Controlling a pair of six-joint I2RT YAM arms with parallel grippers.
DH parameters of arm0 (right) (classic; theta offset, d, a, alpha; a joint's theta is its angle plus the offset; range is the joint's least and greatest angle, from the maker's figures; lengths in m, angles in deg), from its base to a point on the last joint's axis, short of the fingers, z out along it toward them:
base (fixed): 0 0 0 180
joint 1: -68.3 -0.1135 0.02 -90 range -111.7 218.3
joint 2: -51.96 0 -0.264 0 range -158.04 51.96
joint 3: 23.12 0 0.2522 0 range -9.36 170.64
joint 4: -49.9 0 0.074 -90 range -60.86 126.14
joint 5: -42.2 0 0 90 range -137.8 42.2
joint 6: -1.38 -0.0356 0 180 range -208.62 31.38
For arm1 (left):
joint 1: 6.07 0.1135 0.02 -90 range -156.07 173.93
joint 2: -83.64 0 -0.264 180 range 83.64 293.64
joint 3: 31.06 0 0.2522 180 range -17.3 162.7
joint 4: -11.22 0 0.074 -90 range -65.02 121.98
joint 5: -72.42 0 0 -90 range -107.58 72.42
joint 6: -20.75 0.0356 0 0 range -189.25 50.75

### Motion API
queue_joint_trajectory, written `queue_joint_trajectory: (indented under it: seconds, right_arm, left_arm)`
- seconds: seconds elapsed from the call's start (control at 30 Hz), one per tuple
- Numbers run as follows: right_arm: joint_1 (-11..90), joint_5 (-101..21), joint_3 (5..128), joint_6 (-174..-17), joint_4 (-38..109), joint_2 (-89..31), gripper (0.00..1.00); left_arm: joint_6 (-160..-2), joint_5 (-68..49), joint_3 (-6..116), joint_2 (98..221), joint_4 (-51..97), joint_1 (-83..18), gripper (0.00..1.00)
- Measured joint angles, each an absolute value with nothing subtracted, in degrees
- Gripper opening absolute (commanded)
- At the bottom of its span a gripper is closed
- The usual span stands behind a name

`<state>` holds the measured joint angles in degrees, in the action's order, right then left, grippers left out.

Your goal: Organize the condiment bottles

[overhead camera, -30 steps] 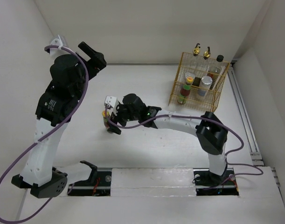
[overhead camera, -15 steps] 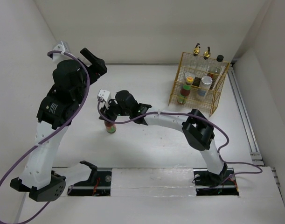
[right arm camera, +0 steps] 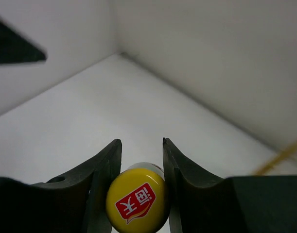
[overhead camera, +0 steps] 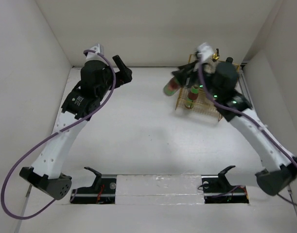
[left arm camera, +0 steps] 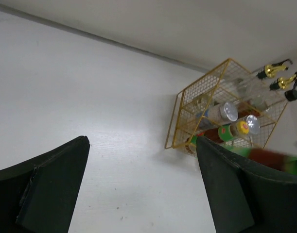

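One yellow-capped sauce bottle (right arm camera: 137,201) hung tilted in the right gripper (right arm camera: 141,144), just left of the wire basket (left arm camera: 187,104). Inside stood the second sauce bottle (left arm camera: 232,130), both shakers (left arm camera: 229,111), two gold-topped cruets (left arm camera: 272,71) and, apparently, the dark bottle (left arm camera: 292,95).

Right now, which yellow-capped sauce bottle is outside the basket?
The yellow-capped bottle clamped in the right hand, in the air beside the gold wire basket; the other yellow-capped bottle sits inside it.

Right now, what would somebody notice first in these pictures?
The right claw pinching a yellow-capped sauce bottle, held up beside the gold wire basket in the back right corner. That basket is packed with other bottles. The left claw hangs wide open and empty at the back left.
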<state>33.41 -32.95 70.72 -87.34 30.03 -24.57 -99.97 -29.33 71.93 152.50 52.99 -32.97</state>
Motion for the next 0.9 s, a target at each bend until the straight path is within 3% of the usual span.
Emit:
queue_joint_trajectory:
  seconds: [0.13, 0.37, 0.6, 0.9]
  right_arm:
    - [47.2, -37.0, 72.5, -87.0, 25.4, -13.7, 0.02]
    - [62.8, -36.1, 73.7, -87.2, 14.8, -12.4, 0.01]
    - [68.4, -35.5, 71.0, -87.7, 12.5, -19.5, 0.0]
    - [70.2, -36.7, 68.8, -88.4, 17.6, -25.0, 0.0]
  left_arm:
    - [-98.3, -25.3, 69.7, 156.5, 50.3, -33.0, 1.0]
    - [-93.9, -23.4, 70.4, 164.4, 48.4, -33.2, 1.0]
    - [-91.5, -23.0, 71.6, 167.2, 48.0, -34.8, 1.0]
    - [-88.9, -24.0, 74.7, 169.9, 47.8, -44.4, 1.0]
